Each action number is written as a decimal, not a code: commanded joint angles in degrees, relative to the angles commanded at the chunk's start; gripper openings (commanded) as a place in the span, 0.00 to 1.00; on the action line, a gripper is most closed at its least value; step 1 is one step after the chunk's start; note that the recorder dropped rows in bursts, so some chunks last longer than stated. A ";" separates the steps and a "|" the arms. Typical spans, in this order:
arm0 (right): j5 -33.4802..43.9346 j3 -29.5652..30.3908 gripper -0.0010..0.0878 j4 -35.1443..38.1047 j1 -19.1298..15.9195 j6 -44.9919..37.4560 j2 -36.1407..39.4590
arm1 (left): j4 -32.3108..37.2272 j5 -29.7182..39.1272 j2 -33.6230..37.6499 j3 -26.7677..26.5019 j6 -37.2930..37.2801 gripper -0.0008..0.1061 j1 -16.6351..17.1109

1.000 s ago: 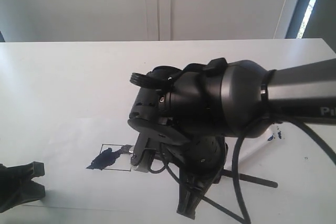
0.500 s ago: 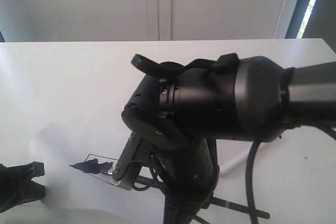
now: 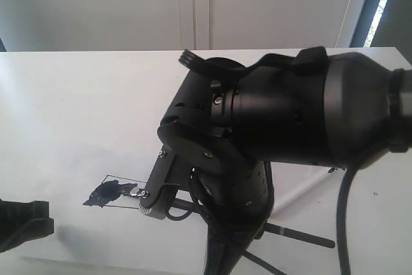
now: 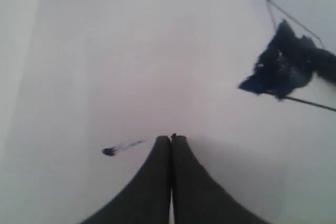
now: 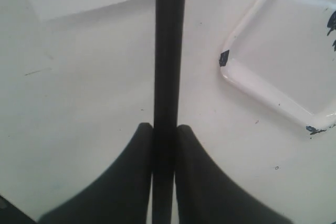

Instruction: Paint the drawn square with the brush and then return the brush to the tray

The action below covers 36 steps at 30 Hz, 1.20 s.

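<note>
The drawn square [image 3: 114, 190] is a thin black outline on white paper, blotched with dark paint [image 4: 286, 66]. The brush [image 5: 169, 51] is a long black handle and my right gripper [image 5: 164, 127] is shut on it. Its silver ferrule [image 3: 132, 190] lies at the blotch's right side. The handle's far end [image 3: 302, 235] sticks out to the right under my arm. The tray [image 5: 262, 85], clear with paint flecks on its rim, lies beside the right gripper. My left gripper [image 4: 171, 138] is shut and empty, held up at the near left [image 3: 29, 223], apart from the square.
My bulky right wrist and arm [image 3: 290, 114] fill the middle and right of the exterior view and hide most of the tray. A small paint smear [image 4: 109, 151] marks the paper beside the left fingertips. A black cable [image 3: 344, 217] hangs at the right.
My right wrist has swung up and closer to the camera. The brush tip and the blotched square have shifted left. The left gripper sits at about the same height.
</note>
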 joint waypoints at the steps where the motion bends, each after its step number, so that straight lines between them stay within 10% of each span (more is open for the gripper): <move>1: 0.00 0.00 0.01 0.00 0.00 0.00 0.12 | -0.30 -0.37 -0.89 0.00 -0.13 0.01 0.00; 20: 0.00 0.00 0.01 1.36 0.03 0.00 2.85 | -2.14 4.18 -3.96 0.00 -1.07 0.01 0.00; 36: 0.00 0.00 0.01 2.70 0.14 -0.24 2.85 | -3.36 6.46 11.45 0.00 3.92 0.01 0.00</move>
